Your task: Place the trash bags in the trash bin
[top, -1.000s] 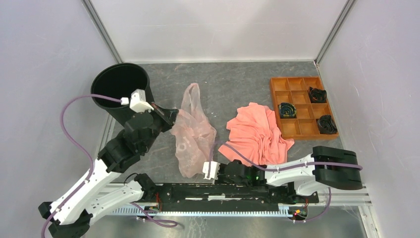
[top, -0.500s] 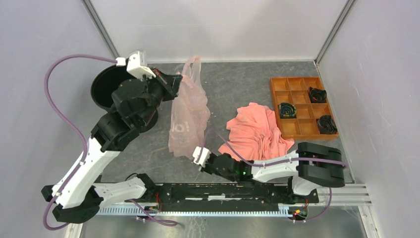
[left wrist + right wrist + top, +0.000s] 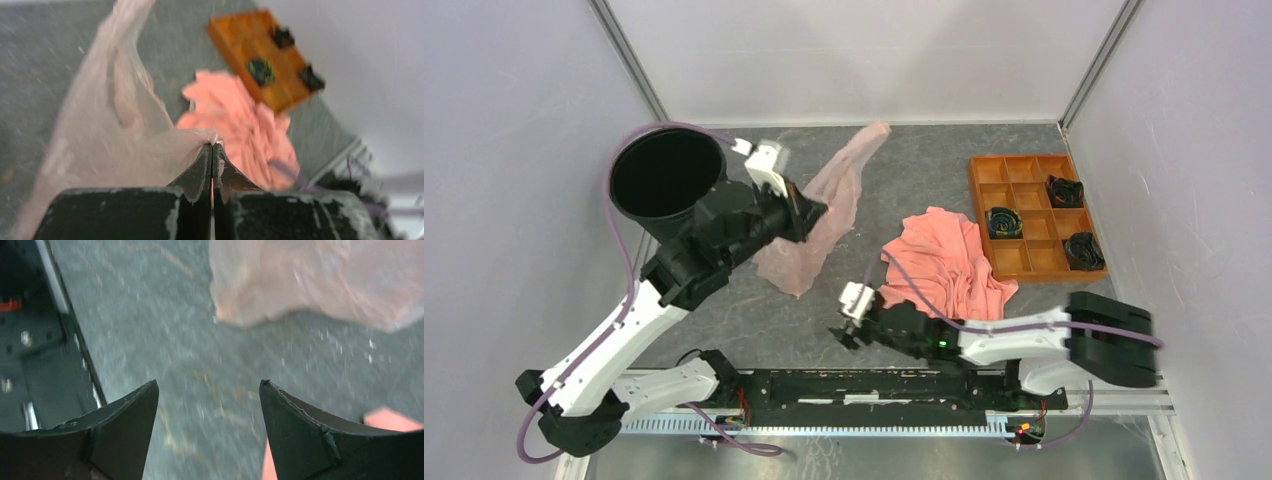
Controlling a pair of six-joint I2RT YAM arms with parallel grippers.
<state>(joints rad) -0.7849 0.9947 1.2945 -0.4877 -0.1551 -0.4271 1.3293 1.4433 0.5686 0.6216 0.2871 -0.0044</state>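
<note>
Plainly the carry step is in hand, with nothing yet in the bin; the left gripper (image 3: 810, 214) is pinched hard on a fold of the pale pink trash bag (image 3: 844, 180), its jaws closed to a sliver with film bunched at the tips in the left wrist view. The bag hangs from that grip in the upper middle of the overhead frame, one end flung up toward the back wall, the other trailing down toward the grey table (image 3: 924, 160); whether that lower end touches the surface I cannot tell. The black trash bin (image 3: 664, 175) stands at upper left, just beside the left wrist, its mouth open; the bag is to the right of it, not over the rim. The right gripper (image 3: 848, 330) sits at lower middle with its jaws spread wide and nothing between them, only bare table beneath; the bag's lower edge lies ahead of it, apart.

Next, I judge, the left arm must swing its grip left and over the rim, high enough for the limp tail to clear; the bag looks likely to drape over the edge, so the right gripper may need to gather the lower end and feed it in. The coral cloth (image 3: 944, 270) and the orange compartment tray (image 3: 1009, 258) lie to the right, well apart.
</note>
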